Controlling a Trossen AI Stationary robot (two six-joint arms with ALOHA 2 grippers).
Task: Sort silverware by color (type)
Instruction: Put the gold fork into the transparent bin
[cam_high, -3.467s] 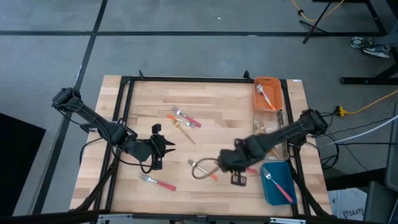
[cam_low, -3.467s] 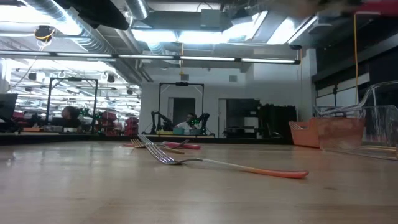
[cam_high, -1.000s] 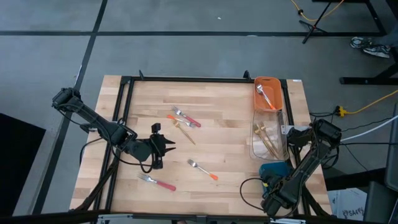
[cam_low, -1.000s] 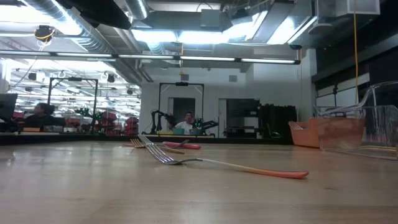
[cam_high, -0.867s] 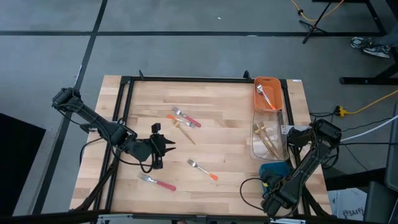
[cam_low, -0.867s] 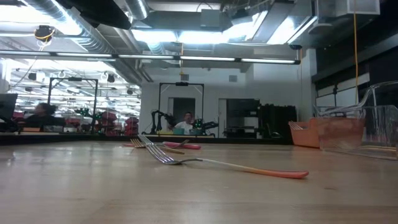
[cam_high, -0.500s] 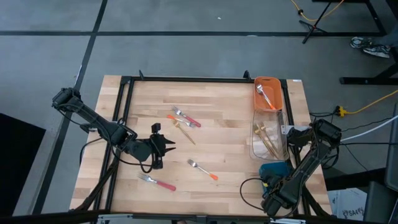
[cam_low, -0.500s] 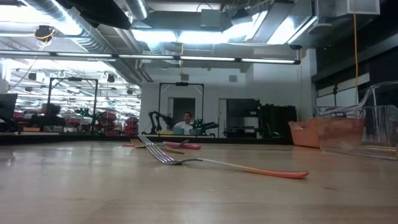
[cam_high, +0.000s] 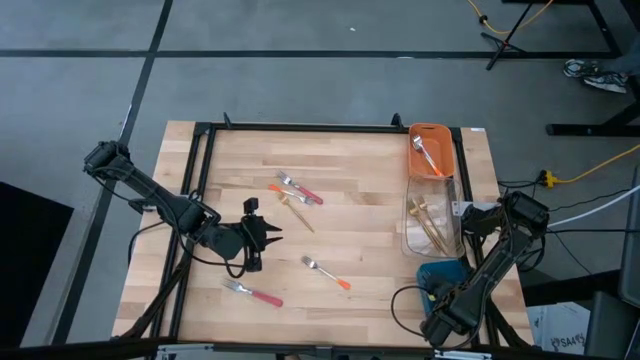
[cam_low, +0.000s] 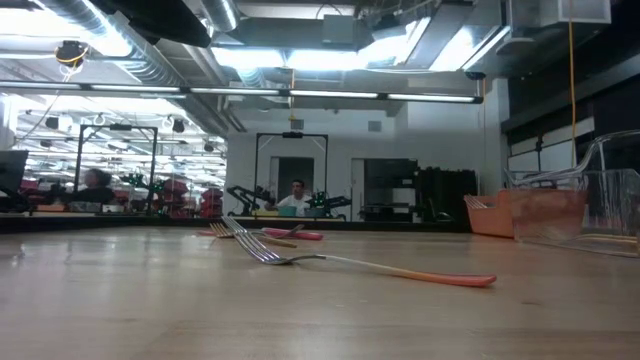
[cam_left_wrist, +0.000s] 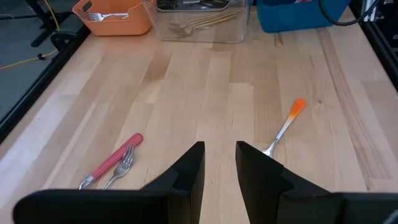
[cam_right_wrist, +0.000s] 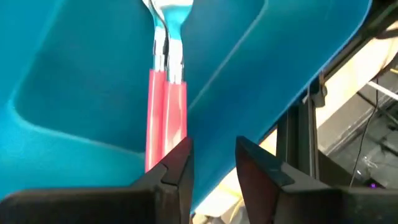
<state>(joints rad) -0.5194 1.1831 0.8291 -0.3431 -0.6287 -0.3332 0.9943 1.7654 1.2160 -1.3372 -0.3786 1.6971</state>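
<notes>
On the open wood lie five loose pieces of silverware. An orange-handled fork (cam_high: 327, 272) sits alone near the middle of the surface (cam_high: 360, 200), with bare wood all round it. A pink-handled fork (cam_high: 254, 293) lies toward the near left edge, close to the black frame rail. Farther back, a second pink-handled fork (cam_high: 301, 189) and a thin gold utensil (cam_high: 293, 212) lie close together beside a short orange-handled piece (cam_high: 275, 188); whether they touch cannot be told.

Along the right edge stand three bins in a row. The orange bin (cam_high: 431, 150) at the far corner holds a silver utensil (cam_high: 426, 153). The clear bin (cam_high: 428, 226) next to it holds gold utensils (cam_high: 432, 228). The blue bin (cam_right_wrist: 81, 87) at the near end holds two pink-handled pieces (cam_right_wrist: 165, 93) lying side by side.

The left gripper (cam_high: 262, 233) hangs over the left-centre of the surface, between the near fork and the far cluster, fingers (cam_left_wrist: 190, 171) parted with nothing between them. The right gripper (cam_right_wrist: 211, 163) is low over the blue bin at the near right corner, released and empty, its fingers a little apart just by the pink handles.

Wide clear wood lies between the orange-handled fork and the bins.
</notes>
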